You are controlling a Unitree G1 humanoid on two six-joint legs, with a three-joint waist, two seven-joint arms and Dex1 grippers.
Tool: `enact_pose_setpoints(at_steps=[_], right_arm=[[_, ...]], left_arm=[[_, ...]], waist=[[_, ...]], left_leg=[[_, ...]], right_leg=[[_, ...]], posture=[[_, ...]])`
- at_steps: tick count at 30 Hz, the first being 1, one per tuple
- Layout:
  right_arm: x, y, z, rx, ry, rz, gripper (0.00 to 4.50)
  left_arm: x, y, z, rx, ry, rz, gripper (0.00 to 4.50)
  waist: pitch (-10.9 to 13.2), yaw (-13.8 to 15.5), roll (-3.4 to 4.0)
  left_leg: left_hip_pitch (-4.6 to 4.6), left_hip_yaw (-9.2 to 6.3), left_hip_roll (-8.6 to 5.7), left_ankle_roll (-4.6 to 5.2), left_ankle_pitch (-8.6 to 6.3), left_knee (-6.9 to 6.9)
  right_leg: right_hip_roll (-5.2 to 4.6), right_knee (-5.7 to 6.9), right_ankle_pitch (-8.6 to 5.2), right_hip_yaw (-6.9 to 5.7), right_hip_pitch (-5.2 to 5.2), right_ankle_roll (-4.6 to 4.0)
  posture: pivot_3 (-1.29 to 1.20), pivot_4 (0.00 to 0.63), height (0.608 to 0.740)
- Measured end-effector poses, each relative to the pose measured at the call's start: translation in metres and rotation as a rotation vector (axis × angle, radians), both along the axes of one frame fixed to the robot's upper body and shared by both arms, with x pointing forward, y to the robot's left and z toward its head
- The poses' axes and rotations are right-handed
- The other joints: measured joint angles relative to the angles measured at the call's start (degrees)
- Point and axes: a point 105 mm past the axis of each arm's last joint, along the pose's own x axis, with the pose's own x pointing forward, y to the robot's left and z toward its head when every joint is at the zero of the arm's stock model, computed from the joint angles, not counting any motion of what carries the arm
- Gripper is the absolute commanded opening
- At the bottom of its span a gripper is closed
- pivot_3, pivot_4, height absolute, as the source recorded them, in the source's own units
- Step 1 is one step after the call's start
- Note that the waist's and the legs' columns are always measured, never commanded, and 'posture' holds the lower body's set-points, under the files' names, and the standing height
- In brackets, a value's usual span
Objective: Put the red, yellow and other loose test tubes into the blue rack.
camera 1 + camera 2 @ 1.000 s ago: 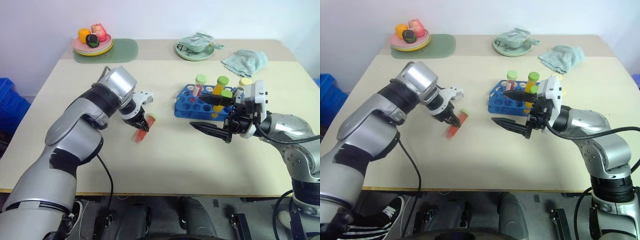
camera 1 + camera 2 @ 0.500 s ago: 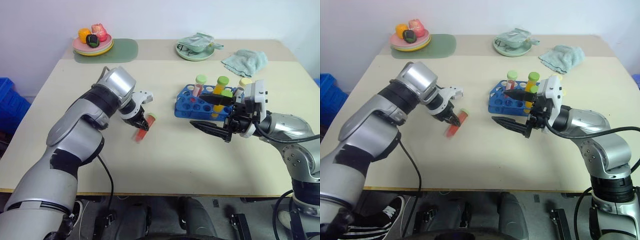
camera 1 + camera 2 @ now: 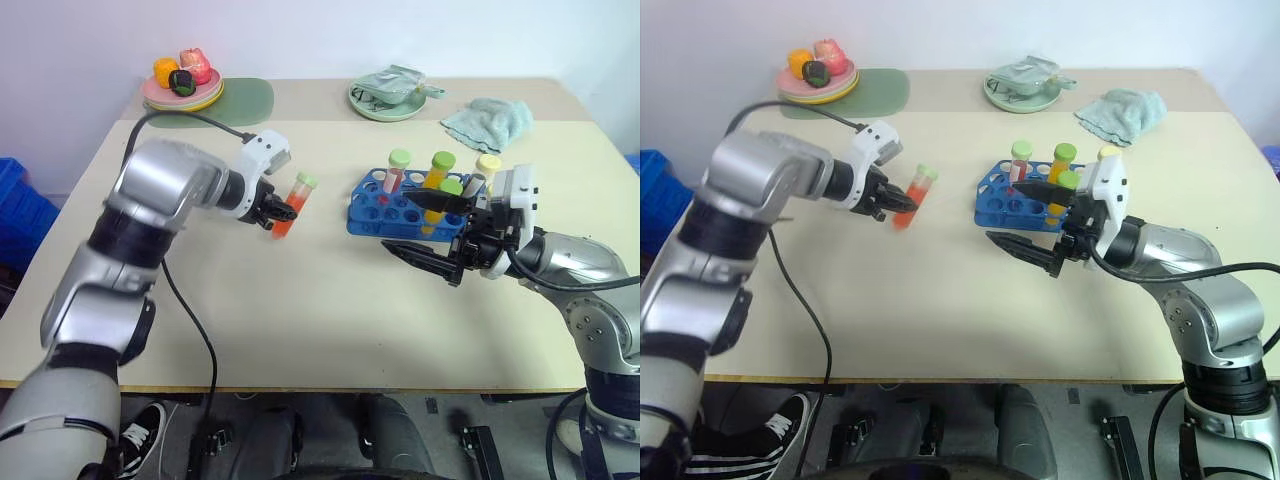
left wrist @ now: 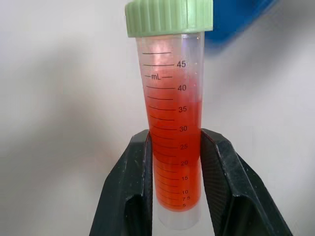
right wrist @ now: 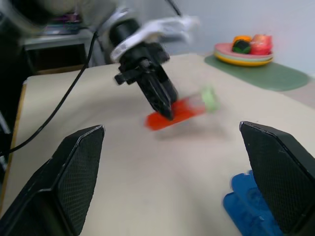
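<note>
The left gripper [image 3: 277, 212] is clamping its two black fingers [image 4: 132, 187] around the lower part of a clear plastic test tube of red liquid with a light green screw cap [image 3: 285, 212], holding it above the cream tabletop [image 3: 300, 320] with the cap end tilted up toward the rack. The low bright blue plastic rack with rows of round holes [image 3: 375, 205] is sitting to the tube's right, well apart from it. Standing in the rack are a red tube with a green cap [image 3: 397, 170], two yellow-orange tubes with green caps [image 3: 438, 172], and, at its far right end, a greyish tube with a cream cap [image 3: 485, 170]. The right gripper [image 3: 415, 225] is hovering just in front of the rack with its fingers spread wide, gripping nothing.
</note>
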Motion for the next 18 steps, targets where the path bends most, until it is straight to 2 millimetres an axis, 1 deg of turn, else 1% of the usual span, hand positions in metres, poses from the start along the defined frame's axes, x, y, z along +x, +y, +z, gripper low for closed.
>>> enact_pose_setpoints(at_steps=[3, 6, 8, 9, 11, 15, 18], right_arm=[[0.0, 0.001, -0.002, 0.022, 0.002, -0.023, 4.5], [0.0, 0.003, -0.001, 0.044, -0.006, -0.052, 4.5], [0.0, 0.002, -0.001, 0.052, -0.005, -0.07, 4.5], [0.001, 0.0, -0.003, 0.054, -0.002, -0.085, 4.5], [0.002, -0.004, -0.005, 0.058, 0.006, -0.112, 4.5], [0.004, -0.015, -0.004, 0.058, -0.005, -0.17, 4.5], [0.008, -0.034, -0.007, 0.054, -0.008, -0.277, 4.5]], left_arm=[[-0.009, -0.002, 0.001, -0.118, -0.201, -0.026, 0.79], [-0.017, -0.001, 0.002, -0.229, -0.393, -0.01, 0.79], [-0.021, -0.004, 0.0, -0.273, -0.483, -0.015, 0.79], [-0.021, -0.005, 0.004, -0.318, -0.535, 0.005, 0.79], [-0.021, -0.01, 0.015, -0.446, -0.587, 0.03, 0.79], [-0.016, -0.017, 0.023, -0.586, -0.618, 0.047, 0.79], [-0.008, -0.026, 0.033, -0.707, -0.641, 0.052, 0.79]], waist=[[0.01, 0.35, -0.01], [-0.01, 0.38, -0.04], [-0.01, 0.43, -0.04], [-0.01, 0.55, -0.03], [-0.02, 0.62, -0.06], [-0.03, 0.33, -0.07], [-0.04, 0.37, -0.09]], left_leg=[[-0.02, -0.01, -0.02, -0.04, 0.02, 0.05], [0.02, 0.0, -0.05, -0.04, 0.02, 0.05], [0.02, 0.0, -0.06, -0.04, 0.02, 0.06], [0.04, 0.0, -0.07, -0.04, 0.02, 0.06], [0.05, 0.01, -0.08, -0.02, 0.01, 0.08], [0.07, 0.02, -0.11, -0.01, 0.01, 0.06], [0.06, 0.06, -0.14, 0.01, 0.0, 0.07]], right_leg=[[-0.02, 0.01, 0.0, -0.02, 0.02, 0.0], [-0.04, -0.04, 0.01, -0.02, 0.1, 0.0], [-0.03, -0.02, 0.01, -0.03, 0.11, -0.01], [-0.04, -0.02, 0.01, -0.04, 0.13, 0.0], [-0.03, -0.02, 0.01, -0.04, 0.17, 0.0], [0.03, -0.02, 0.01, -0.05, 0.18, 0.0], [0.02, -0.02, 0.01, -0.05, 0.2, 0.01]], posture=[[0.0, 0.15, 0.74], [0.0, 0.15, 0.74], [0.0, 0.15, 0.74], [0.0, 0.15, 0.74], [0.0, 0.15, 0.74], [0.0, 0.15, 0.74], [0.0, 0.15, 0.74]])
